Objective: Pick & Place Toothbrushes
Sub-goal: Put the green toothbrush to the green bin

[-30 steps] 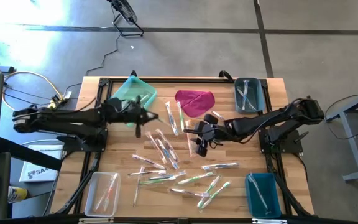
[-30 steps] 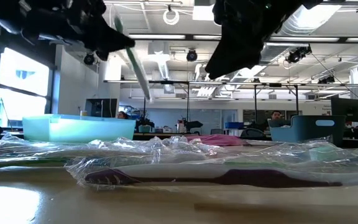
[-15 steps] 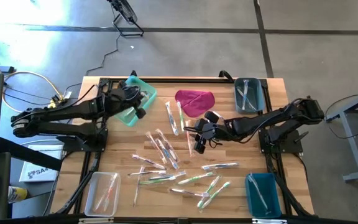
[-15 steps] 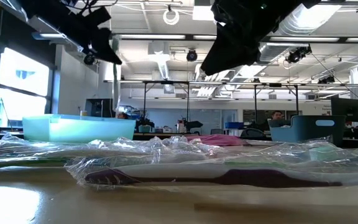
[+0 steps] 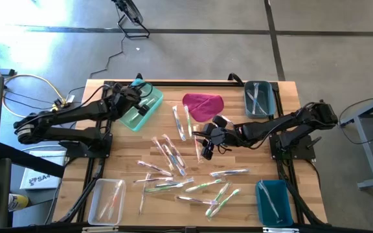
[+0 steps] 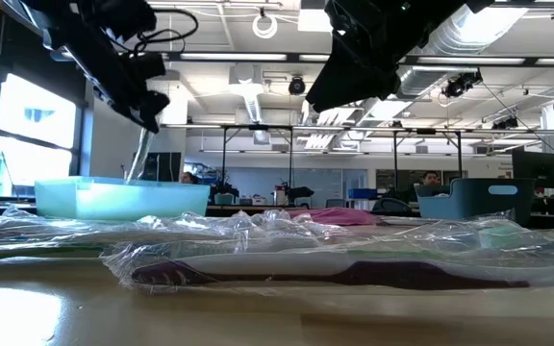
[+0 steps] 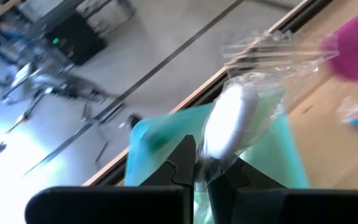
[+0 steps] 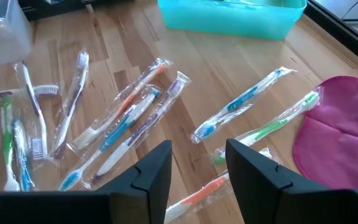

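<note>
Sorting is well under way but far from finished. Taking the magenta cloth point(image 5: 203, 105) as the marker: most of the toothbrushes point(image 5: 173, 158) are still lying loose in their wrappers on the table point(image 5: 283, 169), spreading from just beside the cloth toward the near edge, roughly seventeen by my count.

Four bins are already holding one or two brushes each: the light green bin point(image 5: 139, 103) on the left arm's side of the cloth, the grey bin point(image 5: 260, 98) on the right arm's side, and, far from the cloth at the near corners, the clear bin point(image 5: 107, 200) and the blue bin point(image 5: 274, 202).

The left gripper point(image 5: 138, 105) is hanging over the light green bin, its jaws pressed together and pinching a wrapped, white-handled toothbrush point(image 7: 232, 118), apparently about to drop it in.

The right gripper point(image 5: 207, 147) is hovering just on the near side of the cloth, jaws spread and empty, looking down on loose brushes; its wrist view is showing an orange-handled brush lying on the wood between the fingers point(image 8: 149, 171).
</note>
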`<action>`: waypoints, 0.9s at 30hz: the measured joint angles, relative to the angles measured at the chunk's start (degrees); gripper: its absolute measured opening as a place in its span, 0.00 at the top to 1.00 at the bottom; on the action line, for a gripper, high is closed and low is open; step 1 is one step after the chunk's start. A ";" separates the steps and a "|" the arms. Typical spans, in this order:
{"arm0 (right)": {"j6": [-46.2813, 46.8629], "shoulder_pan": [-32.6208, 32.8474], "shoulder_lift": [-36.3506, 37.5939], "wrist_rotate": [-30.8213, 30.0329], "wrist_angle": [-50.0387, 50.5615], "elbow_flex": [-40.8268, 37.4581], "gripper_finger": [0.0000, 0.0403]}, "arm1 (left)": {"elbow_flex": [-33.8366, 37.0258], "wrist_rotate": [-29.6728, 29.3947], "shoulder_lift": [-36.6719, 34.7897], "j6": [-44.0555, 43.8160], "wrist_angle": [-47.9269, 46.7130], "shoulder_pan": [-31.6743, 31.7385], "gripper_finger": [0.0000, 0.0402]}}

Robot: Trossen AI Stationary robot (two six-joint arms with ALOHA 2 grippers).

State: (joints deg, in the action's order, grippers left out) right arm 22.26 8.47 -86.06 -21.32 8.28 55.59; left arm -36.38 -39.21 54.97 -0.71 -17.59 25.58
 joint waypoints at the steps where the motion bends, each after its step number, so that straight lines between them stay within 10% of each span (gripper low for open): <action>1: 0.00 0.00 0.00 0.00 -0.01 0.00 0.64 | 0.00 -0.52 0.54 -0.45 -0.56 0.40 0.97; 27: -0.03 -0.79 -6.23 1.37 -1.82 -0.03 0.64 | -0.02 0.55 11.31 -8.75 -9.02 5.55 0.93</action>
State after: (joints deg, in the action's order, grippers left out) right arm 22.24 7.68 -92.29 -19.95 6.46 55.57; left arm -36.40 -38.66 66.28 -9.46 -26.61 31.14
